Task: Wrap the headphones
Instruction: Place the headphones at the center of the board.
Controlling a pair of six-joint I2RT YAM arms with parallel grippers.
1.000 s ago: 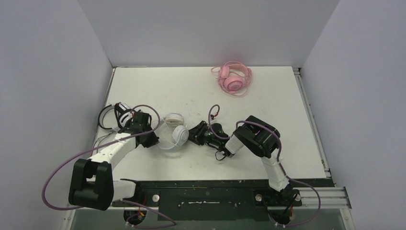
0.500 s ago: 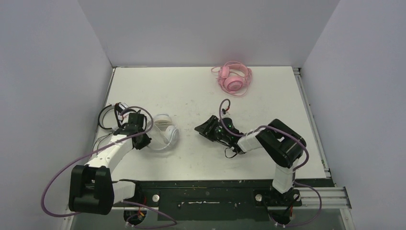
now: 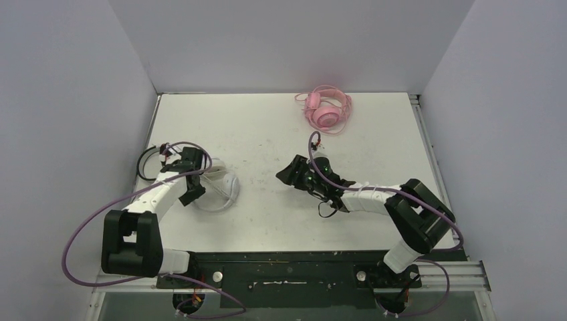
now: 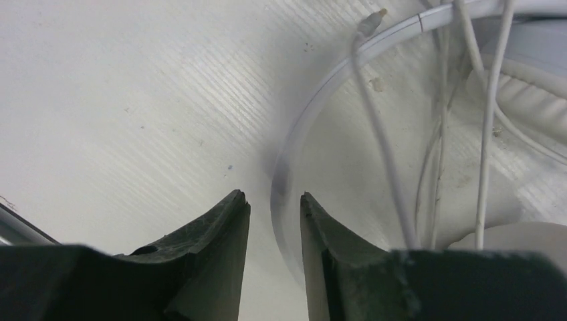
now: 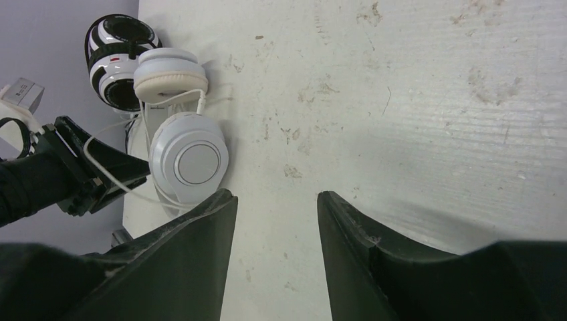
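Left wrist view first: are we holding anything?

No. On our left gripper (image 4: 273, 197) the jaws stand slightly parted over the white headband, empty. The headband (image 4: 314, 114) of the white headset curves between the fingertips, and the white cable (image 4: 381, 134) lies in loose strands inside that arc.

And our right gripper (image 5: 275, 195)?

Its jaws are parted and empty too, well apart from the white headset (image 5: 190, 154). That lies near the table's left edge, beside the black-and-white headset (image 5: 117, 47). The pink headset (image 3: 326, 110) sits at the far side.

How do we wrap it well?

We judge we should pinch one cable strand, not the headband, steady the headset with the other arm, and wind evenly.
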